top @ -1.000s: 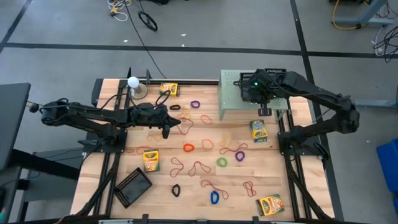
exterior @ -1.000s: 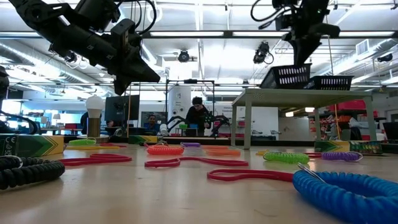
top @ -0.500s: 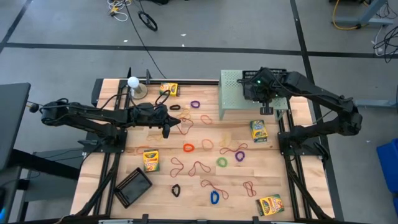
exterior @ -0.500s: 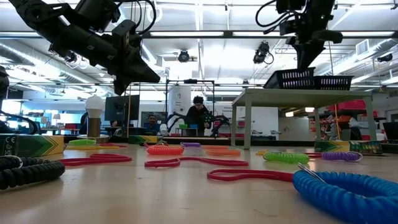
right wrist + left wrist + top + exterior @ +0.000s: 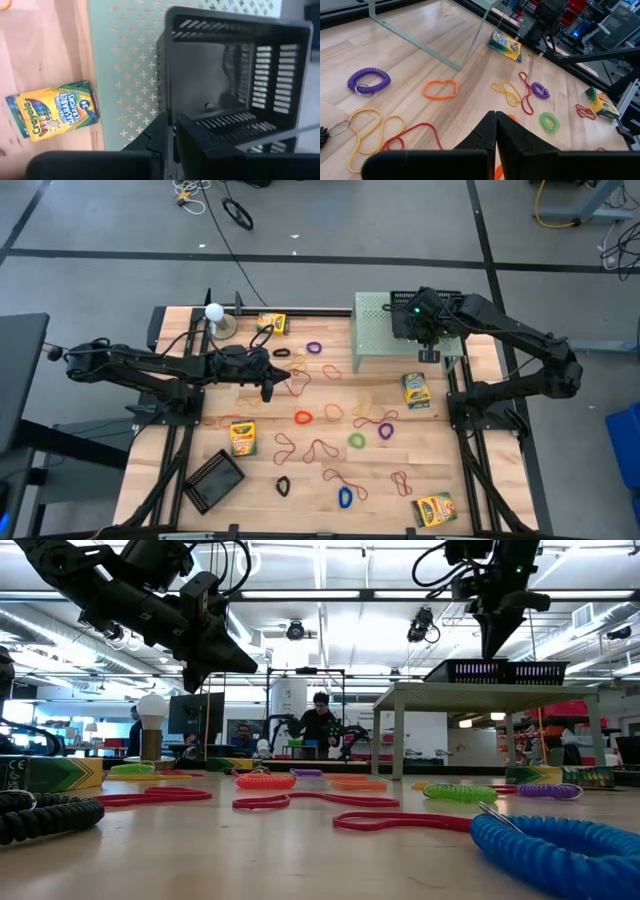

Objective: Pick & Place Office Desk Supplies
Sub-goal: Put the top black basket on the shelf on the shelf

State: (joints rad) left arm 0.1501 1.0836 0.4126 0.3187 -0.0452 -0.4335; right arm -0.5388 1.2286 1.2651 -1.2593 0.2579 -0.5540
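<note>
The right gripper [image 5: 172, 131] is sitting over the near wall of a black mesh tray [image 5: 235, 75] that is resting flat on top of the pale green shelf [image 5: 372, 330]. Its fingers are standing only slightly apart astride that wall, and whether they are pinching it or letting go cannot be told. Judged from this, the step in hand is the placing of the tray on the shelf. The next move likely calls for spreading the fingers wider and lifting straight up, so that the tray is not dragged off the shelf's edge.

The left gripper [image 5: 495, 131] is hanging with fingers pressed together and empty, well to the left of the shelf, above the rubber-band loops [image 5: 303, 417]. A crayon box [image 5: 416, 388] is lying just in front of the shelf.
</note>
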